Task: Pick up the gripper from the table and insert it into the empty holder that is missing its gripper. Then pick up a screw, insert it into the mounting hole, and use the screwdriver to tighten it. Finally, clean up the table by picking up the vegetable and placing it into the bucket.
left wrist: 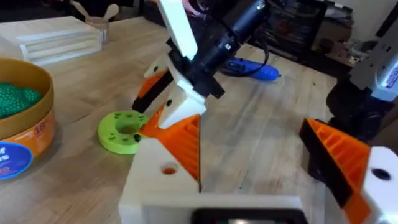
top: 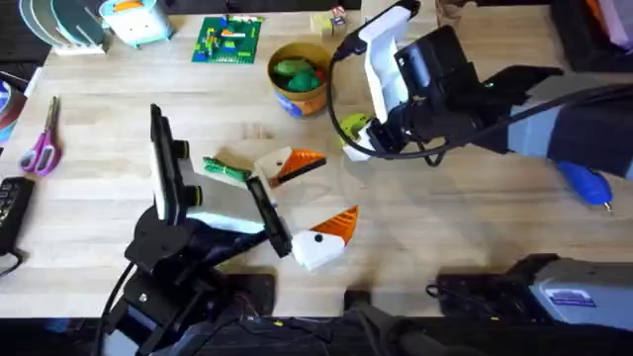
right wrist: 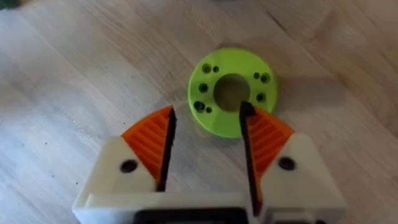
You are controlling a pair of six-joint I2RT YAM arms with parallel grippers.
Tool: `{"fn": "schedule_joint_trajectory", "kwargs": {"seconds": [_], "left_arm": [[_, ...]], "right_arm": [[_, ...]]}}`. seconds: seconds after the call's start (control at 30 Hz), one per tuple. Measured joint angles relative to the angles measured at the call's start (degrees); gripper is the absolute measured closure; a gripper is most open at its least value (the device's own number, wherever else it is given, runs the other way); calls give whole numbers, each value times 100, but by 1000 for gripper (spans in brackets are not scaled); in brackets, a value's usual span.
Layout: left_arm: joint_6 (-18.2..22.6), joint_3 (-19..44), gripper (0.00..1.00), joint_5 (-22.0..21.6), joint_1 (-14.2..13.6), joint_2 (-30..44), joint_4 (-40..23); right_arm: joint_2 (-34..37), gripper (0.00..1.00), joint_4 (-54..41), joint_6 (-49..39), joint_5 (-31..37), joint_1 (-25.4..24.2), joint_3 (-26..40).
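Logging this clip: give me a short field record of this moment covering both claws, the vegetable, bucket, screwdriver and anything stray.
left claw: open wide, low over the table's middle, holding nothing
right claw: open, at the near edge of the yellow-green disc
vegetable: lying on the table, beside the left claw, not in the bucket
bucket: upright at the far side, green items inside
screwdriver: lying at the right side, untouched
scissors: at the left edge
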Motion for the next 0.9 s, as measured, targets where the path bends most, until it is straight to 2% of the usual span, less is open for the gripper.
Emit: {"fn": "schedule_joint_trajectory", "kwargs": {"seconds": [0.1, 0.17, 0.23, 0.5, 0.9], "left_arm": [[0, 0, 8, 0, 2, 0, 0], [0, 0, 8, 0, 1, 0, 0], [0, 0, 8, 0, 2, 0, 0], [0, 0, 9, 0, 0, 0, 0], [0, 0, 8, 2, 2, 0, 0]], "right_arm": [[79, 477, 232, -20, 22, 31, 0], [126, 594, 375, -38, 30, 70, 0], [183, 643, 479, -37, 26, 111, 0], [545, 645, 465, -37, 13, 316, 0], [550, 678, 474, -35, 19, 323, 2]]}}
